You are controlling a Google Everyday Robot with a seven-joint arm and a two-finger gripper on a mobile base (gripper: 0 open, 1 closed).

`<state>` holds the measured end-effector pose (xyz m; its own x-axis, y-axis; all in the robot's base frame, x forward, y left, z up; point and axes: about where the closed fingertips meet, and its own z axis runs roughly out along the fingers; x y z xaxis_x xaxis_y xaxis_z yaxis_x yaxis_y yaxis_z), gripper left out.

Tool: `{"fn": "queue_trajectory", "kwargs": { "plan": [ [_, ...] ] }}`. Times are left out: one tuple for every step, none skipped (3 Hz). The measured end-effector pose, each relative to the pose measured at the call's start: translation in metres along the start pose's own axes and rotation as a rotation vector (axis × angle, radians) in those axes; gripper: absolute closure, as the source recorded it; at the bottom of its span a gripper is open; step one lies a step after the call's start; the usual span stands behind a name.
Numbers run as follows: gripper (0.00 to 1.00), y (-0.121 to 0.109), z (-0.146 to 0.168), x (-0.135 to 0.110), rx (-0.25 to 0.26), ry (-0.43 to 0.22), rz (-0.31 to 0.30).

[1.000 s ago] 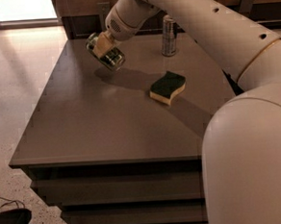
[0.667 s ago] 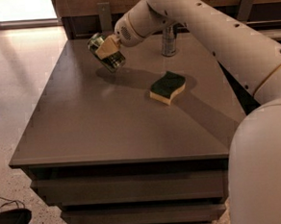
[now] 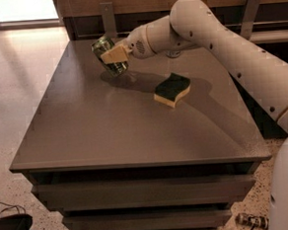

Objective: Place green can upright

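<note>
From where I stand, the white jointed arm (image 3: 213, 38) has swung lower and flatter across the back of the dark grey-brown table (image 3: 110, 134) over the last second. The load at its end has hardly moved. That tells me the wrist is being turned rather than the can carried anywhere new, which suits a job that is about standing the can up.

The beige two-finger claw (image 3: 112, 57) is over the far left part of the table, clamped on the short dark green drink can with shiny ends (image 3: 103, 46). One finger lies across the can's side. The can sits between the fingers, clear of the surface, with its shadow on the table just beneath. It is plainly tilted, its top leaning away to the left and its lower end pointing down toward the arm.

So I judge the placing is not yet done. The can needs rotating until its base faces the table, then lowering and letting go.

The green-topped yellow sponge (image 3: 172, 89) lies well apart to the right, out of the way.
</note>
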<state>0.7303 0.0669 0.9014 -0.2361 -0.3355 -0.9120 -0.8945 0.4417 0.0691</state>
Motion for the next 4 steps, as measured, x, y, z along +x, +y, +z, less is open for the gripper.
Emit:
{"fn": "queue_trajectory", "kwargs": {
  "plan": [
    [1.00,0.003,-0.002,-0.004,-0.020,-0.078,-0.037],
    [1.00,0.006,0.003,-0.008,-0.036,-0.113,-0.066],
    [1.00,0.013,0.016,-0.013,-0.062,-0.120,-0.092],
    [1.00,0.016,0.032,-0.011,-0.088,-0.115,-0.093]
  ]
}}
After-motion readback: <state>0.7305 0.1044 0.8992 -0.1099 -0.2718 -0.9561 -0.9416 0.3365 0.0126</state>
